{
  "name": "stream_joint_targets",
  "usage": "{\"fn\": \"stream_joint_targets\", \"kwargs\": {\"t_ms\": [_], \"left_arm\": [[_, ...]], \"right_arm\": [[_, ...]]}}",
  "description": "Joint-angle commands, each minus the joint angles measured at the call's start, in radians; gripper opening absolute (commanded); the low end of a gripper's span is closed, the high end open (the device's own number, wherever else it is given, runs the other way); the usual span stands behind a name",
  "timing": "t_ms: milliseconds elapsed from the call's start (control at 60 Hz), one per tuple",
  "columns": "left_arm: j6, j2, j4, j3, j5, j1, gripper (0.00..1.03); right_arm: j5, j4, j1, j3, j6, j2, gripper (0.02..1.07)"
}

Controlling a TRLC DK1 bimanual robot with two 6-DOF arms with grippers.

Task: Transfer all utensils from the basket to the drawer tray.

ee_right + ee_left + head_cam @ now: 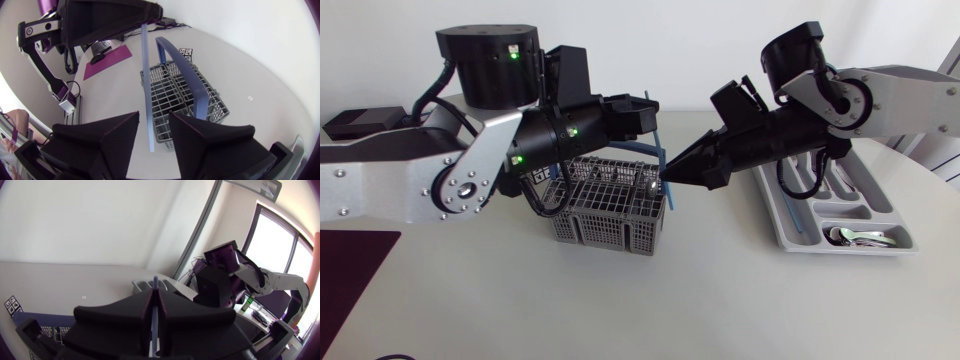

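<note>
Left fingers (117, 316) clamp a blue utensil (145, 65) above the basket (610, 232); right fingers (107, 137) stand open around it

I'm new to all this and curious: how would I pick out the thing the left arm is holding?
Find the grey wire basket mid-table. Just above it, the jaws of the left arm pinch a thin pale-blue utensil that reaches into the gap between the open jaws of the right arm. Unlike the broad arched blue basket handle beside it, it is slim and perfectly straight.
</note>
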Motion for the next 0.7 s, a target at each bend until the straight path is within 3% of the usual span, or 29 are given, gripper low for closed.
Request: {"fn": "stream_joint_targets", "kwargs": {"t_ms": [0, 83, 133, 250, 367, 533, 583, 683], "left_arm": [[-0.03, 0.019, 0.019, 0.03, 0.014, 0.011, 0.03], [-0.034, 0.022, 0.019, 0.03, 0.022, 0.014, 0.03], [-0.036, 0.024, 0.019, 0.028, 0.022, 0.017, 0.03], [-0.036, 0.022, 0.019, 0.028, 0.025, 0.017, 0.04], [-0.042, 0.019, 0.02, 0.032, 0.031, 0.009, 0.15], [-0.039, -0.002, 0.02, 0.051, 0.06, 0.003, 0.52], [-0.037, -0.016, 0.017, 0.067, 0.065, 0.008, 0.68], [-0.037, -0.036, -0.007, 0.101, 0.066, 0.028, 0.82]], "right_arm": [[-0.014, 0.008, 0.014, 0.022, 0.035, 0.022, 0.27], [-0.014, 0.01, 0.022, 0.019, 0.033, 0.024, 0.12], [-0.012, 0.01, 0.022, 0.016, 0.032, 0.022, 0.08], [-0.012, 0.005, 0.02, 0.004, 0.03, 0.019, 0.07], [-0.012, 0.005, 0.017, -0.014, 0.021, 0.017, 0.07], [-0.012, -0.001, 0.013, -0.054, 0.009, -0.001, 0.07], [-0.012, -0.007, 0.01, -0.074, 0.001, -0.013, 0.07], [-0.005, -0.019, -0.004, -0.116, -0.024, -0.035, 0.07]]}}
